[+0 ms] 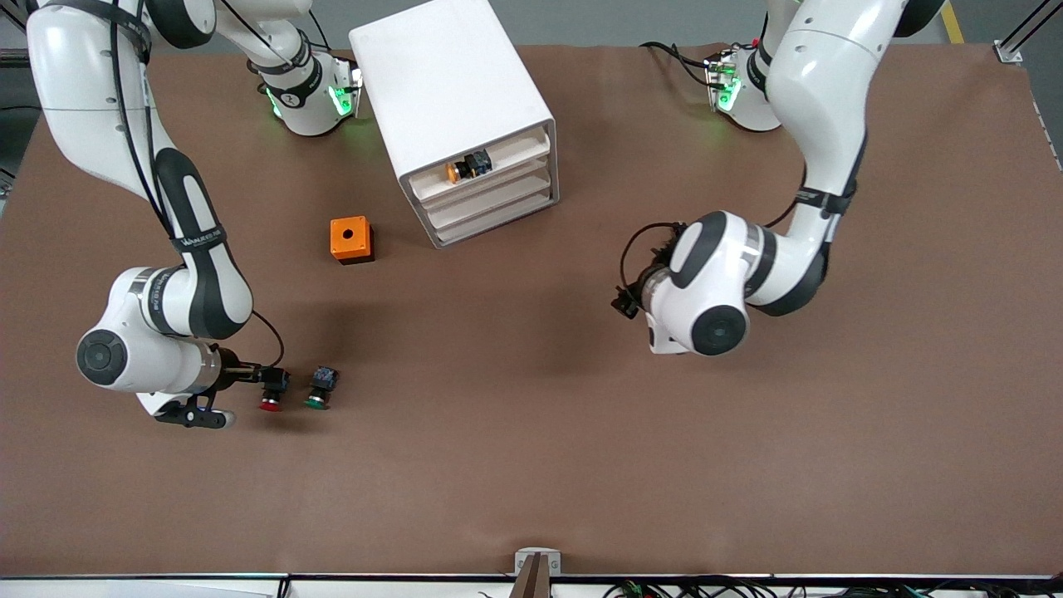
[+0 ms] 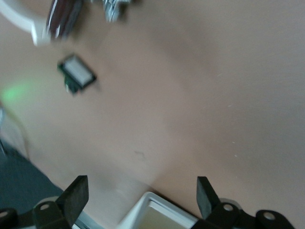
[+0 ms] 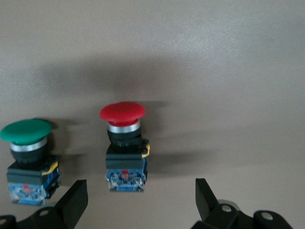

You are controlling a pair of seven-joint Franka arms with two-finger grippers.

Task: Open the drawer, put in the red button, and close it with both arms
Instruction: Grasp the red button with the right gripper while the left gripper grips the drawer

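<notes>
Red button (image 3: 122, 143), green button (image 3: 28, 157) — one each, side by side.

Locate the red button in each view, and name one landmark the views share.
Front view: red button on the table, by the right gripper, beside the green button.
Right wrist view: centred, ahead of the open fingers.
Left wrist view: not in it.
Shared landmark: the green button.

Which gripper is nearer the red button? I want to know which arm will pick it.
Right. The right gripper is right beside the red button, fingers open; the left gripper hangs over bare table toward the left arm's end.
</notes>
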